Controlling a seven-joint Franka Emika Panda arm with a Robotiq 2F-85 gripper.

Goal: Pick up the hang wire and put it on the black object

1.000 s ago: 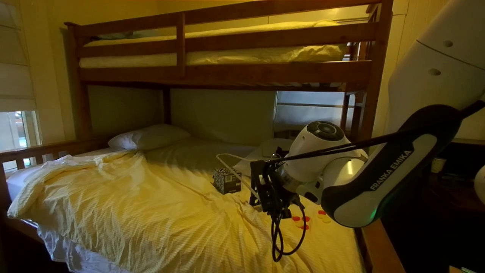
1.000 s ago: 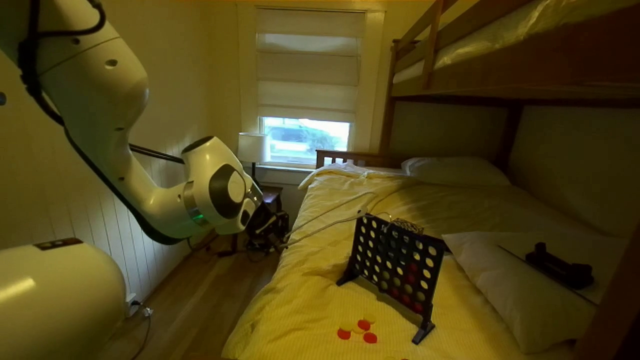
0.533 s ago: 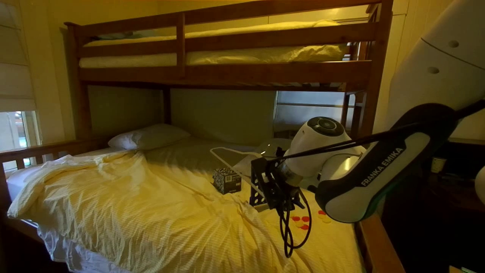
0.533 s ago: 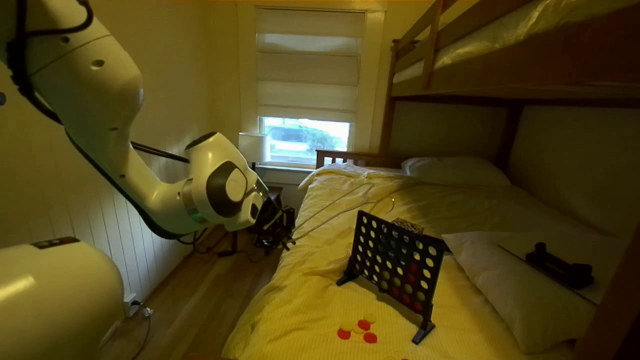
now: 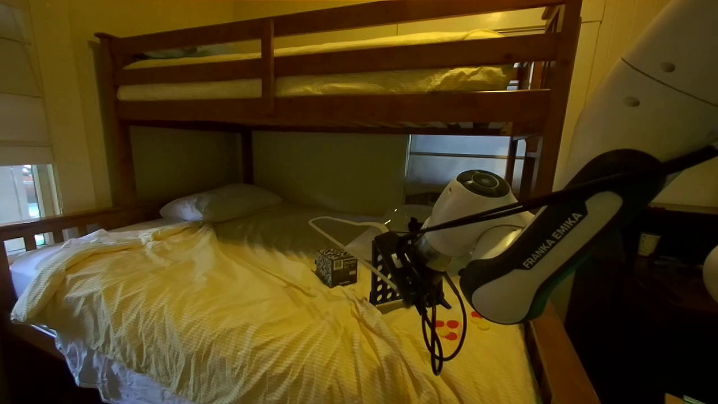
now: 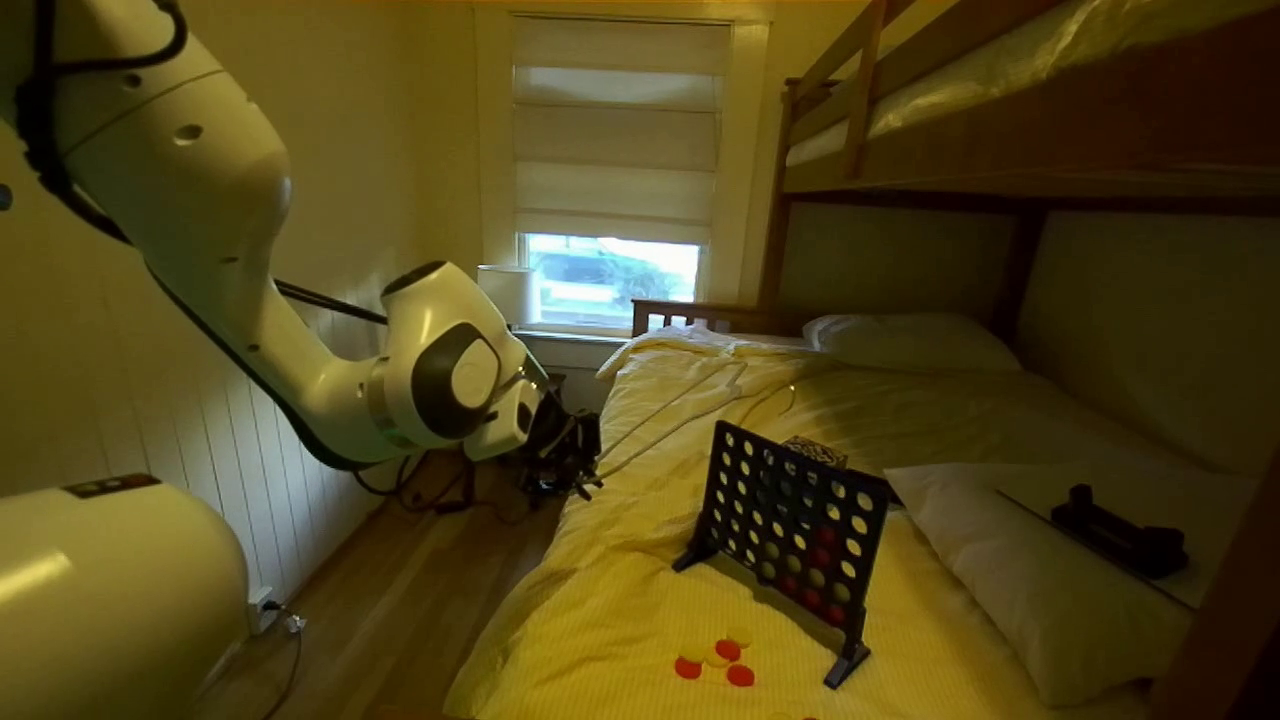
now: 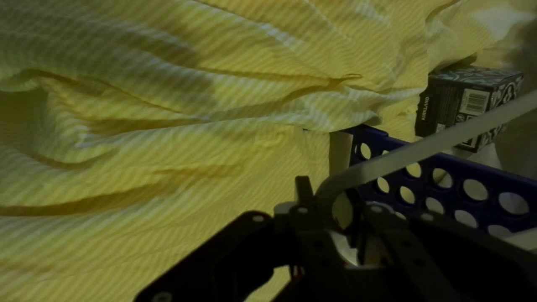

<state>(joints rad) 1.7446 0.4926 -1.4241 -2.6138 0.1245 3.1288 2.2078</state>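
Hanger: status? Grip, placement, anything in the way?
Gripper shut on the hanger by a corner. Held in the air, not yet on the black grid. Patterned box near the grid, probably not blocking.

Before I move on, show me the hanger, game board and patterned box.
Hanger [image 7: 402, 157], wrist view: its long pale bar.
Game board [image 6: 788, 537], in an exterior view: middle of its face.
Patterned box [image 5: 343, 273], in an exterior view: its labelled side.

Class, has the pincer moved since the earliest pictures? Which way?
Yes: in an exterior view, the pincer has shifted rightward in the picture, toward the black grid board.
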